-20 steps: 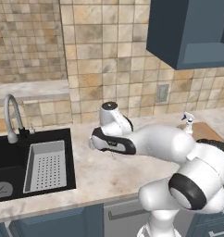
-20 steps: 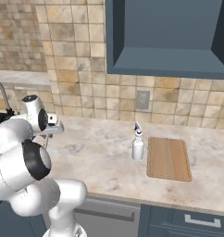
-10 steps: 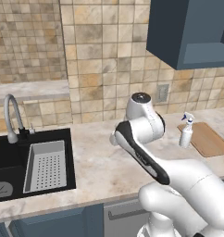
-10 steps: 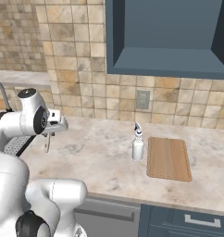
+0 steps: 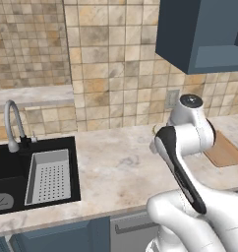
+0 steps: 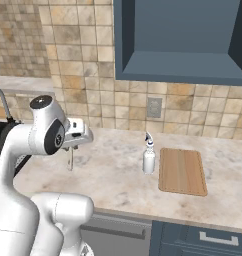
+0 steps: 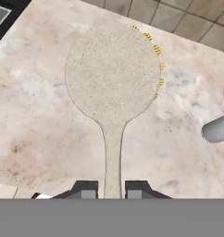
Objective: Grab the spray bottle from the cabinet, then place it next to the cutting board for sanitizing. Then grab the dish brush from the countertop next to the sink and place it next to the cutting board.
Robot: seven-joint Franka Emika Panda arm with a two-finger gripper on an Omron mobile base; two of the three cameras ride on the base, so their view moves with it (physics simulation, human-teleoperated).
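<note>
Clamped narrow on the thin handle of the dish brush (image 7: 113, 88), the pincer (image 7: 112, 190); both dark fingertips (image 7: 87, 190) pressed to either side of the stem in the hand view. Brush head round and pale, seen from its flat back ahead of the pincer, only a few yellow bristle tips peeking past one edge. Hanging below the pincer in the right base view, the brush (image 6: 70, 160) as a thin stick, its lower end near the tabletop (image 6: 113, 175); touching or not, impossible to tell. Off to the pincer's side, the spray bottle (image 6: 149, 159) upright just beside the cutting board (image 6: 182, 170); in the hand view cut off to a grey stub. In the left base view, pincer hidden behind the arm, board (image 5: 227, 150) half covered. Marbled beige slab, tan tiled wall, dark blue cabinet (image 6: 183, 40) above, black sink (image 5: 22, 177) well away.
</note>
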